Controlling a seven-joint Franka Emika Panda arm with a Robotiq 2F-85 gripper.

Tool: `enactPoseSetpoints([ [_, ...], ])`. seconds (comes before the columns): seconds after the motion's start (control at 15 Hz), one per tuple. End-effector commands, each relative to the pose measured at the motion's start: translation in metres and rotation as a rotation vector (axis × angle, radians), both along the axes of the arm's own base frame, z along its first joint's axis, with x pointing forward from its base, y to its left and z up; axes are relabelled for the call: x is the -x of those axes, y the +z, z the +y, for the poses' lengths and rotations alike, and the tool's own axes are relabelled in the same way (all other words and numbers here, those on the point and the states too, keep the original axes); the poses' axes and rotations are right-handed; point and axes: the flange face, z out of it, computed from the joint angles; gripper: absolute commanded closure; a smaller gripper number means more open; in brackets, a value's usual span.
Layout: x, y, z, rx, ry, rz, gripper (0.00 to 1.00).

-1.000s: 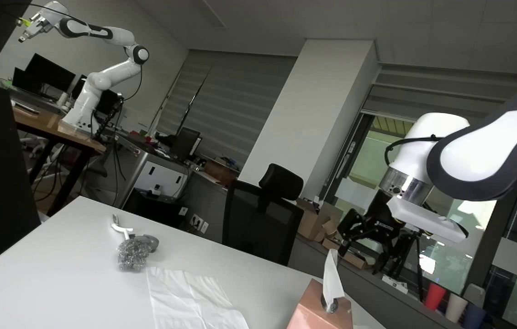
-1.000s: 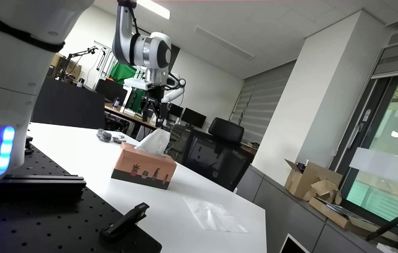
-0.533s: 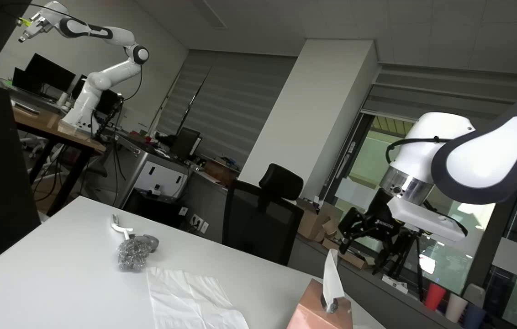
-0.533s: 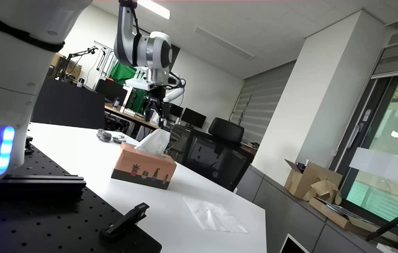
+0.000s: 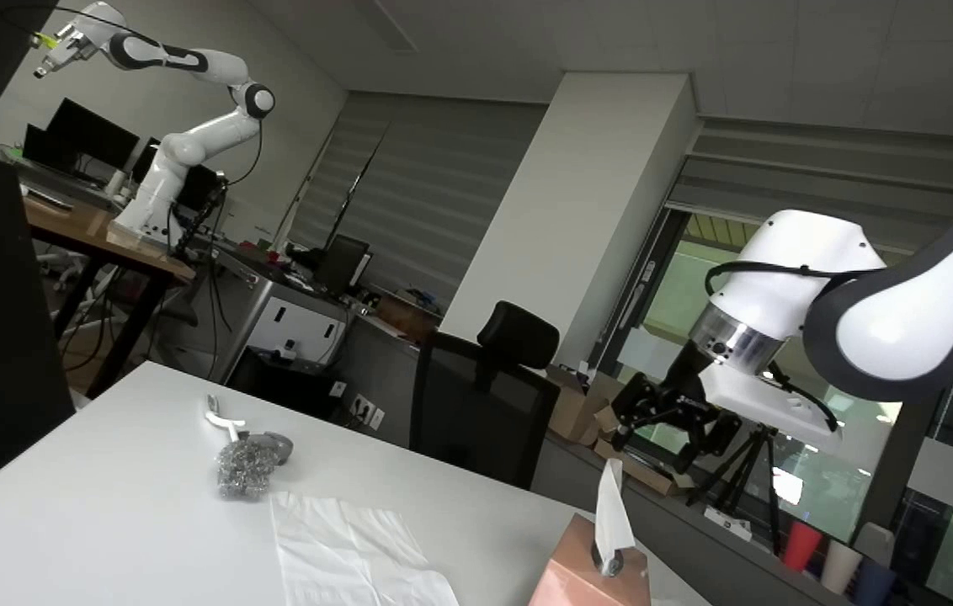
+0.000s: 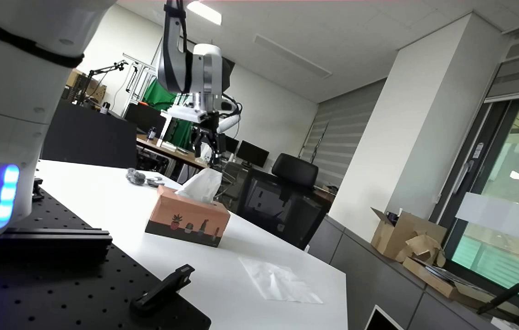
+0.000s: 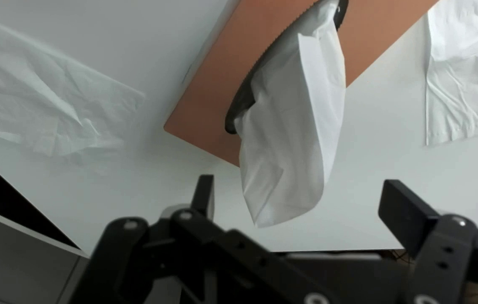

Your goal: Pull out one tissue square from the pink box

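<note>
Hovering near the pink box (image 6: pixel 188 219) with claw (image 7: pixel 300 192) spread

The pink box sits on the white surface (image 5: pixel 131 480), visible in all three views; printed potted plants (image 6: pixel 203 227) run along its side. A white tissue (image 7: pixel 294 126) stands partly out of the slot (image 7: pixel 244 101) in the box top, lower end down inside. Claw: two fingers (image 7: pixel 406 207) well apart. In the wrist view the tissue's free end shows between them, with a gap on either side. In an exterior view the claw shows apart from the tissue tip (image 5: pixel 611 475). One loose creased white sheet (image 7: pixel 61 101) lies on the surface beside the box in the wrist view, another sheet (image 7: pixel 471 80) on its opposite side. A grey clump (image 5: pixel 245 465) rests farther along the surface; material unclear. A black chair (image 5: pixel 478 408) stands behind the surface's edge in both exterior views.
</note>
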Motion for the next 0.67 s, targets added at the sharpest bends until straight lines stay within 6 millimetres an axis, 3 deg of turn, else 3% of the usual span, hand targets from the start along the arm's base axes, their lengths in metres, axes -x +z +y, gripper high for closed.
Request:
enactPoseSetpoints([
  [0.0, -0.017, -0.002, 0.005, -0.024, -0.004, -0.055, 0.0],
  [0.6, -0.047, -0.033, 0.015, -0.052, -0.03, -0.047, 0.0],
])
